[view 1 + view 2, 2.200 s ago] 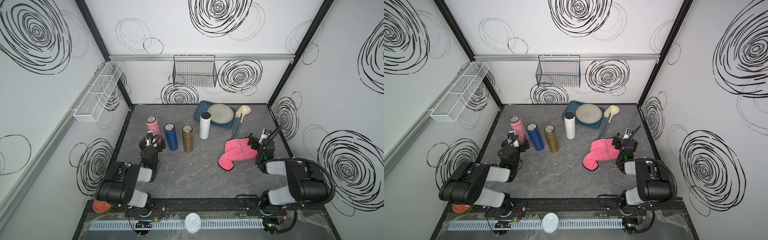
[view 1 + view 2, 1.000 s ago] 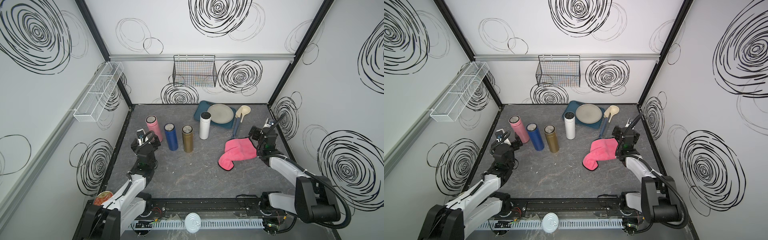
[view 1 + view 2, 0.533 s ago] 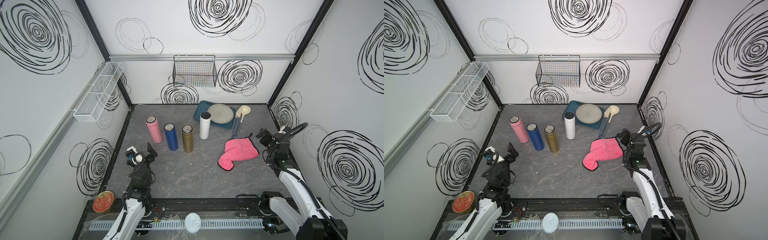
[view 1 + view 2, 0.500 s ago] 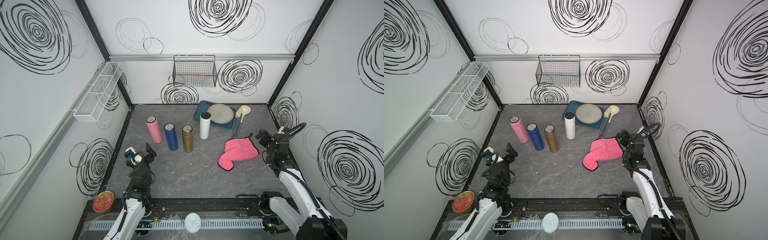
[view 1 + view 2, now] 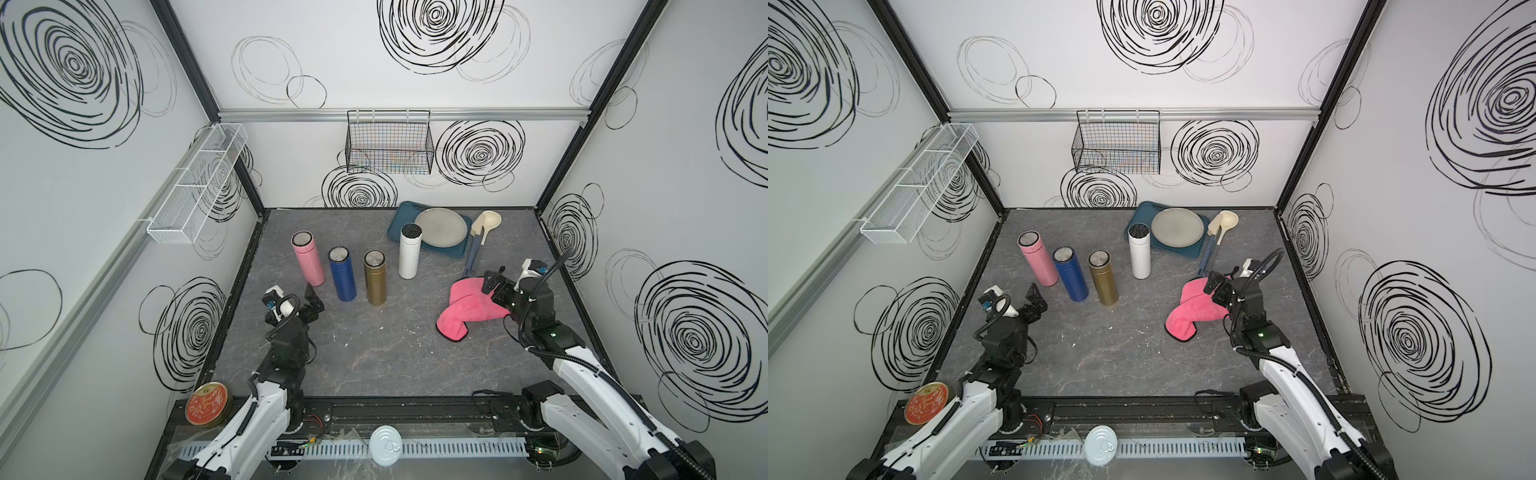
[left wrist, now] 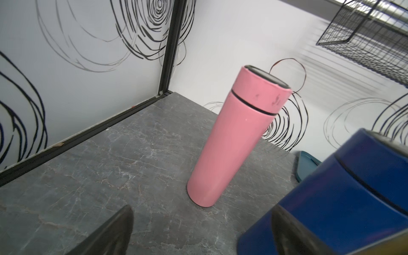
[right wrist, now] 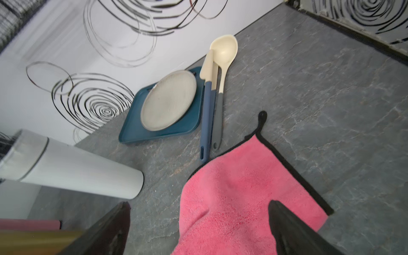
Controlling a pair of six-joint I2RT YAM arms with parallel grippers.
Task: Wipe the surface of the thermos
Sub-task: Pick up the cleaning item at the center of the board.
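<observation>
Quick count: four thermoses (image 5: 308, 262) (image 5: 343, 276) (image 5: 375, 280) (image 5: 409, 253), one pink cloth (image 5: 465, 309), one tray (image 5: 440, 251), one plate (image 5: 441, 227), three utensils (image 5: 488, 218) (image 5: 473, 249), two wire baskets (image 5: 388, 143) (image 5: 195, 187), and two tins (image 5: 206, 404) (image 5: 385, 444).

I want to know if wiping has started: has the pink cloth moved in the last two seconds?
No. The pink cloth lies where it was, its far corner still right by the tip of the blue spatula handle.
</observation>
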